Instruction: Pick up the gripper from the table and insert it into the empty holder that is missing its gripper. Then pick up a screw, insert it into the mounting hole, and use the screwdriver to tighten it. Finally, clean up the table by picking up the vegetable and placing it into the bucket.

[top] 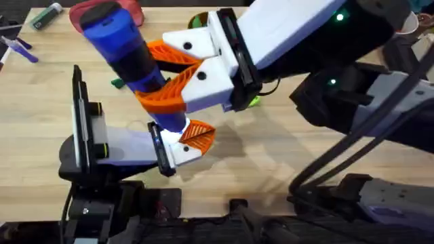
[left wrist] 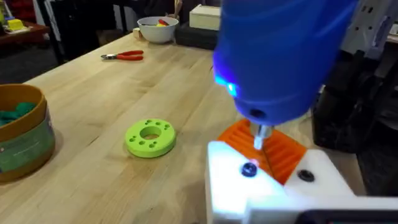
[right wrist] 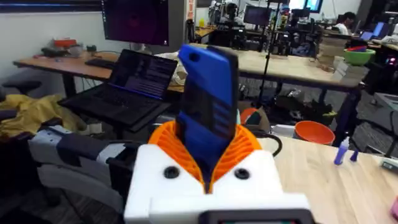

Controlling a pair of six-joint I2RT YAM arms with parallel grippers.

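The right tool (top: 178,78) is clenched on the screwdriver (top: 125,44), its orange ribbed pads (top: 169,89) pressing the blue body from both sides. The screwdriver stands steeply tilted, butt end toward the overhead camera, tip down. In the right wrist view the blue body (right wrist: 208,112) rises from between the pads (right wrist: 245,146).

In the left wrist view the screwdriver (left wrist: 283,56) hangs tip-down with a blue light lit near its nose. Its thin metal bit (left wrist: 260,138) points at the white holder (left wrist: 273,183), just beside a dark screw (left wrist: 249,169) set in the holder's face. The orange gripper (left wrist: 273,149) sits in the holder, behind the bit. A second dark screw (left wrist: 305,176) shows on the holder's other side.

In the overhead view the left tool (top: 183,146) lies below the screwdriver, with one orange pad (top: 198,134) showing; I cannot tell whether it is released or clenched.

The surface (left wrist: 124,87) is pale wood. On it lie a green disc (left wrist: 150,137), the bucket (left wrist: 22,134) with something teal-green inside, red pliers (left wrist: 124,56) and a white bowl (left wrist: 158,28) farther off.

Behind, in the right wrist view, stand a desk with a laptop (right wrist: 134,84) and other benches.
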